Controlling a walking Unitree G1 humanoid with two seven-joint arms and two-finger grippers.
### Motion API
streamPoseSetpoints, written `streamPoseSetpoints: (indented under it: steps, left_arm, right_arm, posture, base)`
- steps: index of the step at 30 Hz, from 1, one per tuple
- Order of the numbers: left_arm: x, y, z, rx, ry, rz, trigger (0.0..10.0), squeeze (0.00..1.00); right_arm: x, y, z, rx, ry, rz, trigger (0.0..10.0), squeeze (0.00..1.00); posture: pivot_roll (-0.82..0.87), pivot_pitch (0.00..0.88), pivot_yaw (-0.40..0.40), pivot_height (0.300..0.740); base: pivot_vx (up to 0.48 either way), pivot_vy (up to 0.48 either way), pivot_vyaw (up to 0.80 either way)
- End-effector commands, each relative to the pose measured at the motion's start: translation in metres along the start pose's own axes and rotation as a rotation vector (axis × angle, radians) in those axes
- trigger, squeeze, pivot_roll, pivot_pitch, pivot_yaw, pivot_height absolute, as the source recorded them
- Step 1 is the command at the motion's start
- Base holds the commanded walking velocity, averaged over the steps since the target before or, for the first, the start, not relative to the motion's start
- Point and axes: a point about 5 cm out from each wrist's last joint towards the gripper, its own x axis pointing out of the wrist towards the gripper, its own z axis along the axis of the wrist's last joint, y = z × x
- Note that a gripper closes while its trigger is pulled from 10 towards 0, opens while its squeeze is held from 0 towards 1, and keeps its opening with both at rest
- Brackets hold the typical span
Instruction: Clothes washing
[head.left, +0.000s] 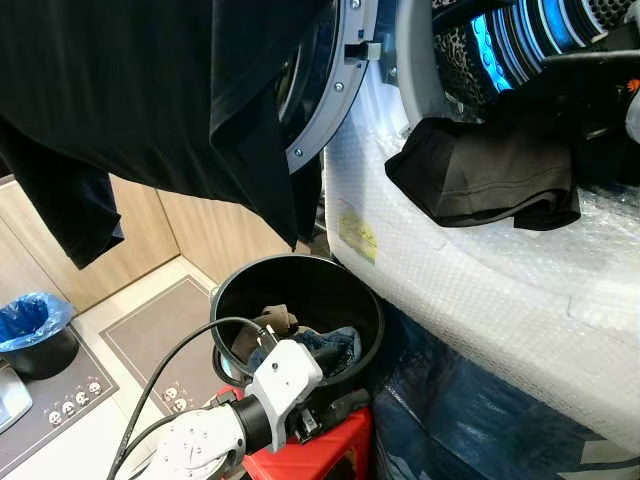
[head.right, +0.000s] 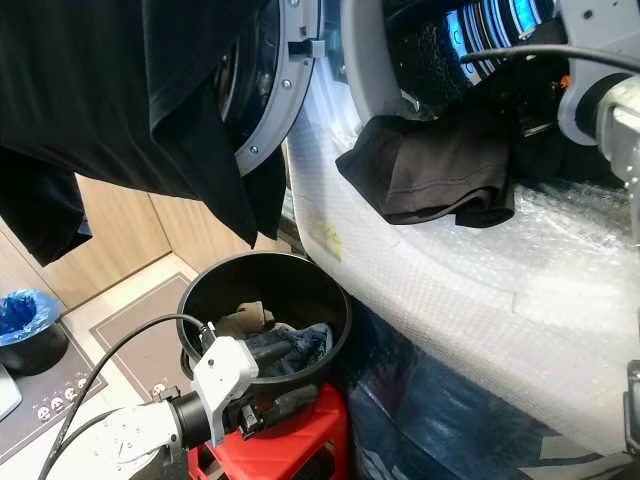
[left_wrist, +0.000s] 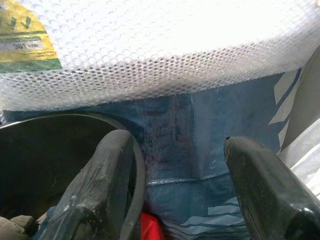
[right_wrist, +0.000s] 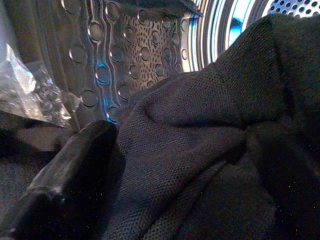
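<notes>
One washer (head.left: 480, 300) in bubble wrap, one black bucket (head.left: 297, 300) at 6 o'clock, one red stool (head.right: 290, 440) under it, one blue-lined bin (head.left: 35, 335) at 8 o'clock, two dark garments: one (head.left: 150, 90) hanging at 11 o'clock, one (head.left: 490, 175) draped from the drum.

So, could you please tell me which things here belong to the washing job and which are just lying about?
Part of the job:
- washing machine drum
- dark garment hanging over the drum's lip
- black bucket of clothes
- black shirt draped over the door
- left pincer, open by the bucket
- right pincer, in the drum against cloth

Lying about:
- blue-lined bin
- floor mat
</notes>
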Motion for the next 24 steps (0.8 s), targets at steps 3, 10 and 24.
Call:
streamPoseSetpoints:
  steps: [3,10,24]
  left_arm:
    - [-0.001,-0.003,0.000,0.015,0.004,0.016,10.0,0.00]
    - [-0.002,-0.004,-0.001,0.003,0.003,0.042,10.0,0.00]
    - [-0.004,0.000,0.000,0.020,0.010,0.024,10.0,0.00]
  right_arm:
    - [0.009,-0.030,0.025,-0.117,-0.016,-0.348,10.0,0.00]
    - [0.006,-0.049,0.028,-0.008,0.002,-0.476,10.0,0.00]
    - [-0.010,-0.025,0.009,-0.152,0.119,0.042,10.0,0.00]
  posture:
    - [-0.06,0.099,-0.061,0.740]
    - [-0.05,0.102,-0.068,0.740]
    - [-0.06,0.095,-0.040,0.740]
  base:
    - [0.000,0.000,0.00]
    - [0.000,0.000,0.00]
    - [0.000,0.000,0.00]
